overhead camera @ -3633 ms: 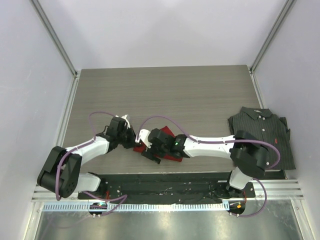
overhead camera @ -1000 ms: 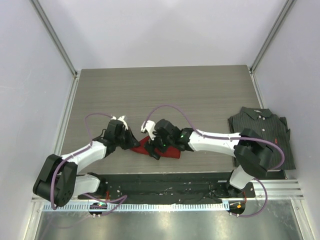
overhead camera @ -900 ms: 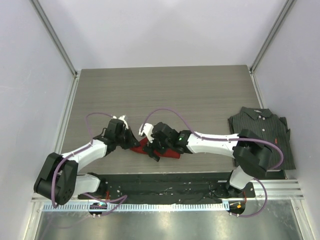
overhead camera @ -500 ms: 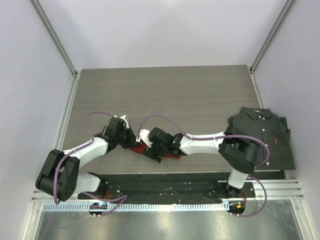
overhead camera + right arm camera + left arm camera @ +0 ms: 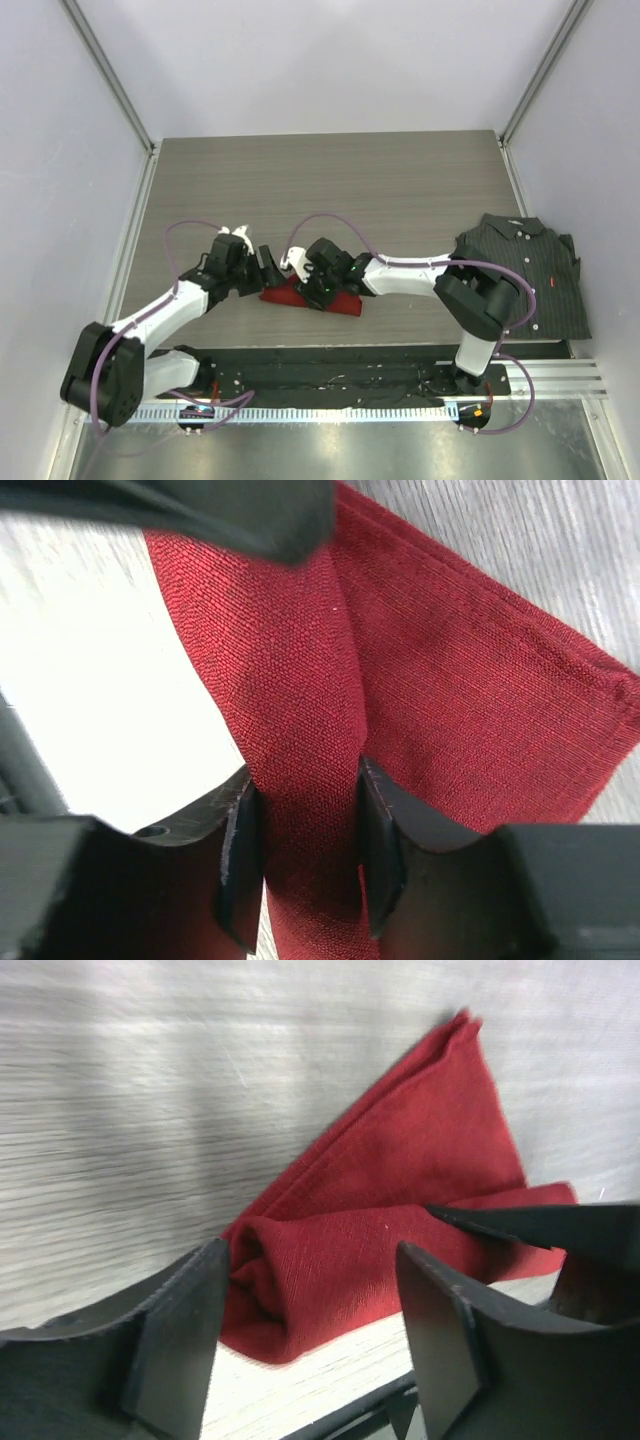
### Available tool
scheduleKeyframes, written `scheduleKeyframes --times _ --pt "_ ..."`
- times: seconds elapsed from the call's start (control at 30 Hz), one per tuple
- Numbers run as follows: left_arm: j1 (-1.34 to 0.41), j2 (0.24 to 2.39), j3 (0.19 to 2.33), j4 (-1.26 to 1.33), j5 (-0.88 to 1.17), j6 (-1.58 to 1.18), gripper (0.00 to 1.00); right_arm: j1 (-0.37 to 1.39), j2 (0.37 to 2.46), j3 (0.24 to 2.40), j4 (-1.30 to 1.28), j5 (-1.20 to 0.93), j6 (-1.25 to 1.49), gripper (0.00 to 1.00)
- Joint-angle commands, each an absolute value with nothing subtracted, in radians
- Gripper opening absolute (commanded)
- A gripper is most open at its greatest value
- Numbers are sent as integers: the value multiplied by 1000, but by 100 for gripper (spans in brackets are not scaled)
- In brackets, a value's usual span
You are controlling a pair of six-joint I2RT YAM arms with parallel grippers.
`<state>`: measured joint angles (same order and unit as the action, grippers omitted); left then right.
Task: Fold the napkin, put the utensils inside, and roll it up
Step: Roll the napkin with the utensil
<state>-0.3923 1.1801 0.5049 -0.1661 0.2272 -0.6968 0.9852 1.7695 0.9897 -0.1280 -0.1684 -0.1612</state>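
Napkin (image 5: 345, 303) lies on the table (image 5: 330, 190), well left of the pinstriped shirt (image 5: 522, 275). It is a soft, deep-red woven cloth, folded flat with one edge curled into a loose tube. Your right fingers (image 5: 240, 855) are closing on that tube. Your left fingers (image 5: 175, 1330) stand apart, straddling the tube's end farther from the shirt without gripping it. Expect the curl to spring open if the right fingers let go, since limp cloth holds no crease. No utensils show; if they sit inside, slim smooth wood could slide out the open end as you roll.
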Motion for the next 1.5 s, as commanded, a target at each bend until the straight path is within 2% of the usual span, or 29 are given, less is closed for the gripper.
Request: scheduleKeyframes --times 0.0,0.2,0.47,0.77,1.0,1.1,1.13,1.2,1.23,1.33,1.47 --pt "-391 1060 537 -250 88 -675 73 944 1838 980 -189 -435 -77 40" --pt "-391 925 448 -181 104 -683 72 867 1893 992 -193 -647 -9 39" --pt "-391 868 384 -104 176 -689 69 784 1980 1075 -255 -787 61 38" --pt "-391 936 318 43 210 -692 67 746 2091 1166 -340 -876 77 38" --pt "-391 1015 262 199 239 -706 59 735 2135 1196 -354 -907 89 38" --pt "-391 1038 253 235 238 -713 48 733 2128 1201 -359 -904 89 40" --pt "-391 1042 253 239 238 -713 41 732 2123 1203 -359 -899 89 42" --pt "-391 1049 255 242 236 -712 33 730 2109 1210 -370 -878 91 46" --pt "-391 1055 256 242 235 -712 23 730 2089 1215 -374 -867 91 47" --pt "-391 1072 271 221 233 -707 10 730 2033 1235 -406 -797 89 55" --pt "-393 1106 307 163 238 -696 3 732 1918 1250 -433 -657 81 68"
